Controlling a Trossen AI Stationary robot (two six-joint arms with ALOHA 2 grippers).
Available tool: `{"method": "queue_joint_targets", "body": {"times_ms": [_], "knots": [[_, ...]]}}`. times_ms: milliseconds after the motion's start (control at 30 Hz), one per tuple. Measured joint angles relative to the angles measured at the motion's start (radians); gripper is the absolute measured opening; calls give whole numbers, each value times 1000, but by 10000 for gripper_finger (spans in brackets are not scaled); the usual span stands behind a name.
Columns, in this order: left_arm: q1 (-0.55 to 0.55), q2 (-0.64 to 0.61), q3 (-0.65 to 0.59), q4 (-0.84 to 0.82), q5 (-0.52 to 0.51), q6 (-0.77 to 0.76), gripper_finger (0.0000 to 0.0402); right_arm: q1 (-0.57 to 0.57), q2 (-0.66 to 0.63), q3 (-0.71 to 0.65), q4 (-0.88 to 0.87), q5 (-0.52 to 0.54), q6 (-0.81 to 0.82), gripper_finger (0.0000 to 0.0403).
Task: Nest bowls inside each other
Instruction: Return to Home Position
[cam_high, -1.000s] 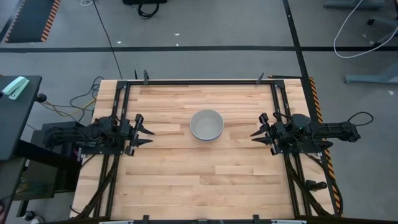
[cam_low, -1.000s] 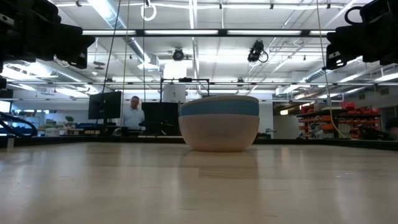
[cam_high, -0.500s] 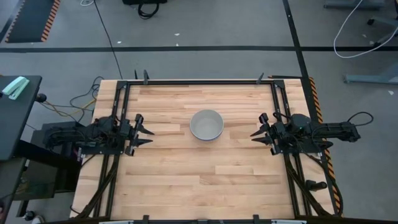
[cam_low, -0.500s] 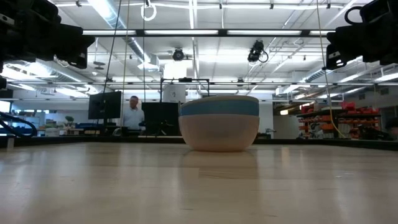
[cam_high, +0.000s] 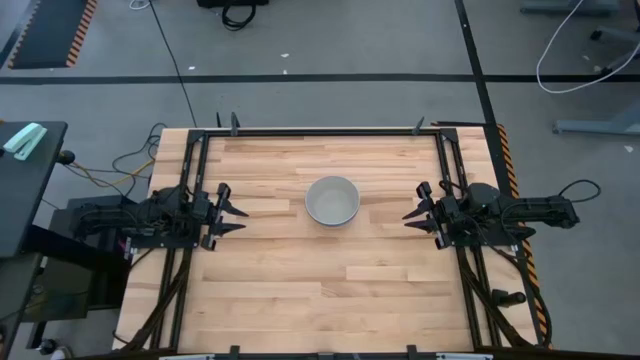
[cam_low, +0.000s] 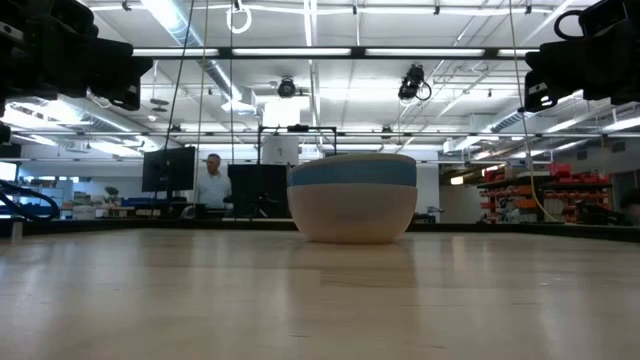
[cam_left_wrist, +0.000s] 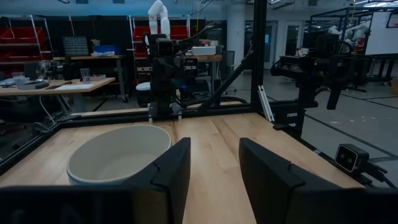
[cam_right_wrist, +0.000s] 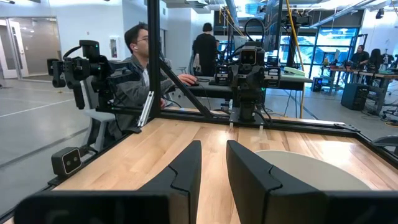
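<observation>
**Three bowls nested at mid-table, a gripper spread on either side**

The left gripper (cam_high: 240, 219) hangs over the table's left side. Its two fingers (cam_left_wrist: 174, 174) are spread, with bare wood showing between them, and they pinch nothing. The right gripper (cam_high: 410, 219) mirrors it over the right side, its fingers (cam_right_wrist: 249, 174) parted by a narrower gap and likewise holding nothing. Both point inward, well apart from what stands in the middle.

Between them, at the centre of the wooden table (cam_high: 300, 290), the bowls sit nested in one stack. From above only the grey-white bowl (cam_high: 332, 201) shows, mouth upward. The low view gives the layers. The grey-white rim is on top, the blue bowl (cam_low: 352, 173) is a band just beneath, and the salmon-pink bowl (cam_low: 352, 212) rests on the wood. At that level its tint reads pale, perhaps nearer cream than pink.

Beyond the table, a person (cam_low: 212, 183) stands by dark monitors in the low view. Another person (cam_right_wrist: 140, 74) sits beside the frame in the right wrist view.
</observation>
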Motion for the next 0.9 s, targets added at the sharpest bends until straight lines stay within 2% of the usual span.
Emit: {"method": "queue_joint_targets", "body": {"times_ms": [900], "knots": [[0,0,0,0,0,0,141,0,0,0,0,0,0,83]]}}
